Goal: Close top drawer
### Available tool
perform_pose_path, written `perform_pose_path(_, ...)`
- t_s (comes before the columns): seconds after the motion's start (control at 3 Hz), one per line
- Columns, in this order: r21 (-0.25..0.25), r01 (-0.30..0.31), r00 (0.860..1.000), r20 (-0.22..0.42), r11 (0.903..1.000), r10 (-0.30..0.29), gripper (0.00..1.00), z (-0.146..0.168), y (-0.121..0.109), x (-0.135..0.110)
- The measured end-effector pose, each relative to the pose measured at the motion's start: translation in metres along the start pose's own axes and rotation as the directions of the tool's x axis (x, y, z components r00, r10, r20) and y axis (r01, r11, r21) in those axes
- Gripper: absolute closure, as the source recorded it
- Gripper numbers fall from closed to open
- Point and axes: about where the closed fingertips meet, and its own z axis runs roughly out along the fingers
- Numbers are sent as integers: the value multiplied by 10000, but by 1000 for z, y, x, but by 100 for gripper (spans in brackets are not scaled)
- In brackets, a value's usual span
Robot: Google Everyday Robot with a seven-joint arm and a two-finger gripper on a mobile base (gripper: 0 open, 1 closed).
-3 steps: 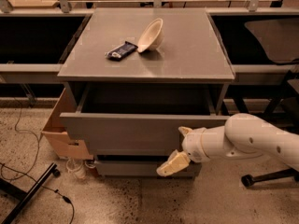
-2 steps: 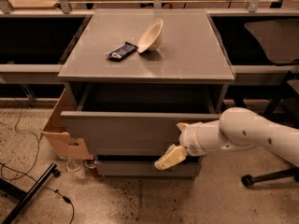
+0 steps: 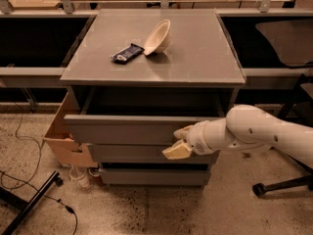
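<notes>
The top drawer (image 3: 122,129) of the grey cabinet (image 3: 195,58) stands partly pulled out, and its dark inside shows under the cabinet top. Its plain grey front panel faces me. My gripper (image 3: 179,141) reaches in from the right on a white arm and sits against the right part of that front panel. Its two tan fingers (image 3: 176,151) are spread apart with nothing between them.
A white bowl (image 3: 157,37) lies tilted next to a dark wrapped bar (image 3: 126,53) on the cabinet top. Two shorter drawer fronts (image 3: 146,175) sit below. A cardboard box (image 3: 63,141) stands at the cabinet's left, with cables and a black bar (image 3: 29,204) on the floor. A chair base (image 3: 281,185) stands at right.
My gripper has moved forward with the drawer front. The top drawer has slid further into the cabinet, uncovering more of the drawer front below it.
</notes>
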Motion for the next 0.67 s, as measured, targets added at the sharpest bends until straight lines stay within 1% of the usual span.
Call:
perform_pose_path(0.33,352,125,9999,-76,9993,-122,65,3,-24,-15)
perform_pose_path(0.67,624,191,9996,-227,9979,-177,63,7,-43,-26)
